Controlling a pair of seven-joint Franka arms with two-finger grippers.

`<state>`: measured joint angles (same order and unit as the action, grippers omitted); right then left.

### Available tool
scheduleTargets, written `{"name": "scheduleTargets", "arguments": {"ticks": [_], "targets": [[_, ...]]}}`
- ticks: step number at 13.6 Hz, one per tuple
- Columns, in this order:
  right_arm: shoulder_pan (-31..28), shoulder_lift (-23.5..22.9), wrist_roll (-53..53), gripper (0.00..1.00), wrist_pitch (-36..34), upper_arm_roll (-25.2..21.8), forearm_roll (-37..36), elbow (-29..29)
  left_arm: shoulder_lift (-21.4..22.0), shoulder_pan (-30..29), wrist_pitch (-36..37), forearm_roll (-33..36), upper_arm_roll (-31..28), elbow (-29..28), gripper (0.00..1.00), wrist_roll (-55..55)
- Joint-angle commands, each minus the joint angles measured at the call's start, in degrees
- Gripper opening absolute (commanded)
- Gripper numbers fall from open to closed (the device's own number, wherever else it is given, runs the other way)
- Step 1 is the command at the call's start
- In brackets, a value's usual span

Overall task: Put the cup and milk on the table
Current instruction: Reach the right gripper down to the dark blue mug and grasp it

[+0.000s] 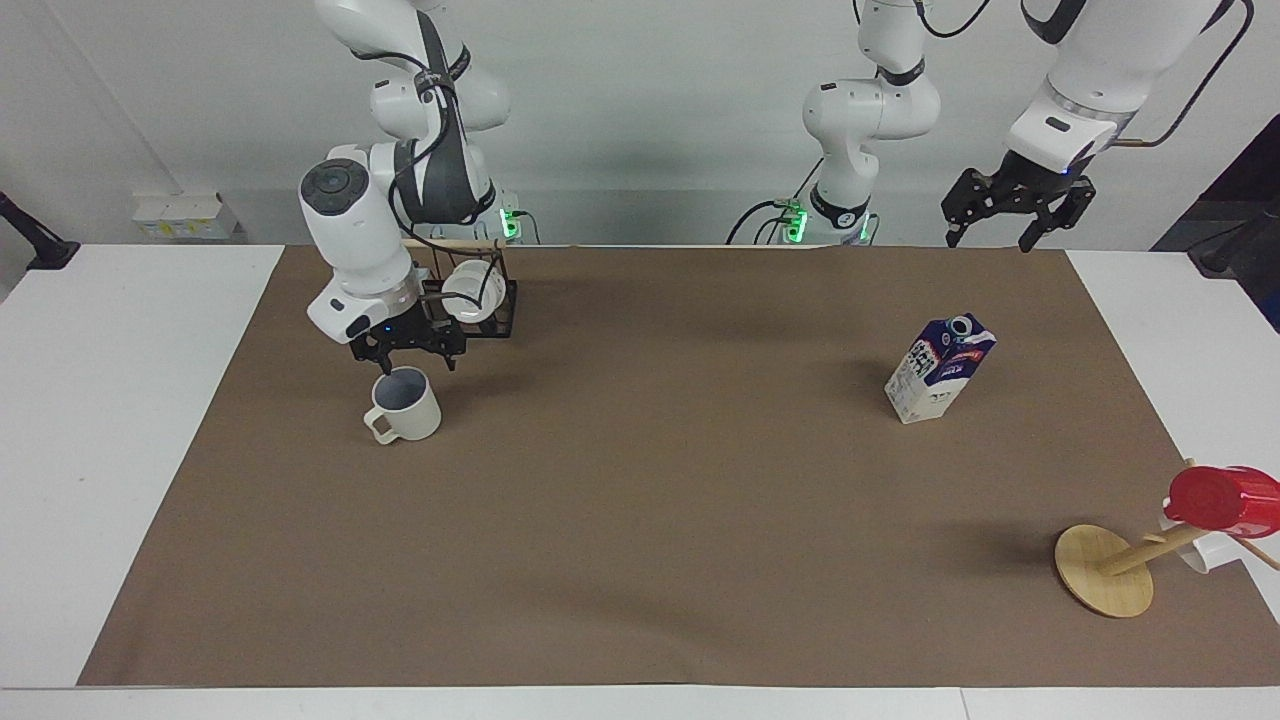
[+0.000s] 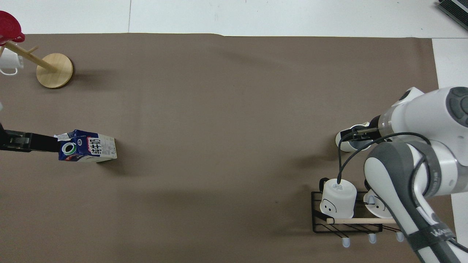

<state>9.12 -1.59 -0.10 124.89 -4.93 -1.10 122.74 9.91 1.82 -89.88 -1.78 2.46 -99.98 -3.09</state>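
Note:
The cream cup (image 1: pixel 408 408) stands upright on the brown sheet (image 1: pixel 650 500) of the white table (image 1: pixel 100 400), toward the right arm's end. My right gripper (image 1: pixel 416 362) is open and hangs just above the cup's rim, fingers spread across the mouth. In the overhead view the right gripper (image 2: pixel 356 135) covers most of the cup (image 2: pixel 345 143). The milk (image 1: pixel 940 370) stands upright toward the left arm's end and also shows in the overhead view (image 2: pixel 89 147). My left gripper (image 1: pixel 1010 218) is open, raised high, apart from the milk; the left arm waits.
A black wire rack (image 1: pixel 500 310) with two glossy white mugs (image 1: pixel 468 292) stands nearer to the robots than the cup, close by my right arm. A wooden mug tree (image 1: pixel 1105 572) with a red cup (image 1: pixel 1220 498) stands at the left arm's end.

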Motion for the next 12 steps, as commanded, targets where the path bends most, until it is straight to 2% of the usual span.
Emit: {"name": "scheduleTargets", "arguments": {"ticks": [1, 5, 6, 8, 11, 12], "targets": [[-0.33, -1.66, -2.10, 1.00, 5.61, 0.10, 0.05, 3.02, 0.02, -0.76, 1.63, 0.81, 0.44, 0.84, 1.00, 0.28], [-0.77, -2.37, -4.82, 1.00, 6.24, 0.10, 0.14, 3.73, 0.46, -0.33, 1.55, 0.81, 0.53, 0.31, 1.00, 0.37], [-0.77, -2.45, -4.65, 0.83, 6.33, 0.10, 0.14, 3.73, 0.64, -0.06, 1.46, 0.81, 0.53, 0.22, 1.00, 0.37], [-0.51, -2.72, -3.95, 0.37, 6.24, 0.10, 0.14, 3.65, 0.99, 0.20, 1.55, 0.81, 0.88, -0.39, 1.00, 0.54], [-0.51, -3.24, -3.68, 0.00, 6.24, 0.10, 0.14, 3.47, 2.92, 0.29, 0.67, 0.81, 1.06, -3.03, 1.00, 1.95], [-0.51, -3.77, -3.59, 0.00, 6.07, 0.10, 0.40, 2.77, 3.01, 0.38, 0.76, 0.81, 1.32, -3.12, 1.00, 2.04]]}}
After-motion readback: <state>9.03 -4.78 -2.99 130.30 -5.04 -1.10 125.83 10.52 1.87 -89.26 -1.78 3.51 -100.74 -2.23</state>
